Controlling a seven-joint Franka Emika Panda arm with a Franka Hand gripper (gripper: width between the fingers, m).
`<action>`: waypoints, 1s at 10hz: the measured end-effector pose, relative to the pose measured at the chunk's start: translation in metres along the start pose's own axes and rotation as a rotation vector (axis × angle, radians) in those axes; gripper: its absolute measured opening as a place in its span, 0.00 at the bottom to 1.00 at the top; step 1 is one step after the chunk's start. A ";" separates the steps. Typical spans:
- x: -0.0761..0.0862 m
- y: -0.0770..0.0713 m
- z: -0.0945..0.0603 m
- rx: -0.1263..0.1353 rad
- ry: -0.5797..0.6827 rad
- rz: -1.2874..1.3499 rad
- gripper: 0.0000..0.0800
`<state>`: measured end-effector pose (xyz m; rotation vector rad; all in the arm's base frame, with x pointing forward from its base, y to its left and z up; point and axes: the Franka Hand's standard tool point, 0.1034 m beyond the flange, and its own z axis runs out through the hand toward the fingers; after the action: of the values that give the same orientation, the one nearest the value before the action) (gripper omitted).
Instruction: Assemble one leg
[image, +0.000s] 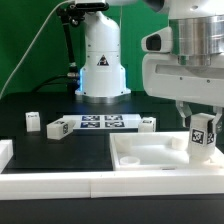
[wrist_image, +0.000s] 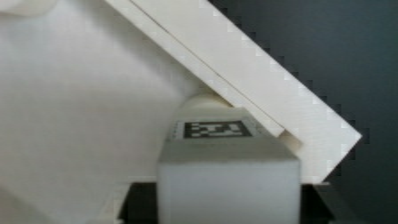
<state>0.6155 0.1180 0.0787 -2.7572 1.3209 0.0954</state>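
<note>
My gripper (image: 203, 125) is shut on the leg (image: 203, 137), a small white post with a black-and-white tag. It holds the leg upright at the near right corner of the large white tray-like panel (image: 140, 158), at the exterior view's right. In the wrist view the leg (wrist_image: 222, 165) fills the space between my two black fingers (wrist_image: 143, 205), its tag facing the camera. The panel's raised rim (wrist_image: 240, 75) runs diagonally just beyond it. Whether the leg touches the panel cannot be told.
The marker board (image: 98, 123) lies mid-table. Small white posts stand beside it at the left (image: 32, 121) (image: 57, 128) and right (image: 147, 123). The robot base (image: 101, 65) is behind. A white block (image: 4, 150) sits at the left edge.
</note>
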 end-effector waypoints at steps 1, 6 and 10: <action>0.000 0.000 0.000 0.000 0.000 -0.042 0.49; -0.004 -0.004 -0.002 -0.010 0.012 -0.533 0.81; 0.001 -0.007 -0.006 -0.032 0.036 -0.989 0.81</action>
<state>0.6215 0.1206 0.0848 -3.0785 -0.1462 -0.0028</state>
